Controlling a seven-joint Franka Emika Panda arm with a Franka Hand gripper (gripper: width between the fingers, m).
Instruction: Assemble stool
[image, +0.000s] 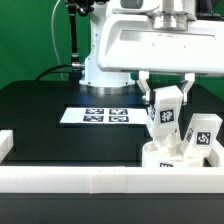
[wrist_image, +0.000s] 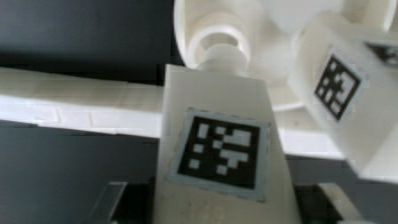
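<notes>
My gripper (image: 166, 92) is shut on an upright white stool leg (image: 164, 112) that bears a black-and-white tag. It holds the leg over the round white seat disc (image: 160, 155), with the leg's lower end at the disc. A second tagged leg (image: 204, 135) stands in the disc to the exterior view's right. In the wrist view the held leg (wrist_image: 221, 130) fills the middle between my fingers (wrist_image: 118, 200). Its round peg end (wrist_image: 217, 45) points at the seat disc (wrist_image: 240, 15), and the second leg (wrist_image: 347, 75) is beside it. The third leg is out of view.
The long white rail wall (image: 90, 180) runs along the front just before the seat disc and also shows in the wrist view (wrist_image: 71, 105). The marker board (image: 104, 115) lies on the black table to the exterior view's left of the disc. The arm's base (image: 100, 65) stands behind.
</notes>
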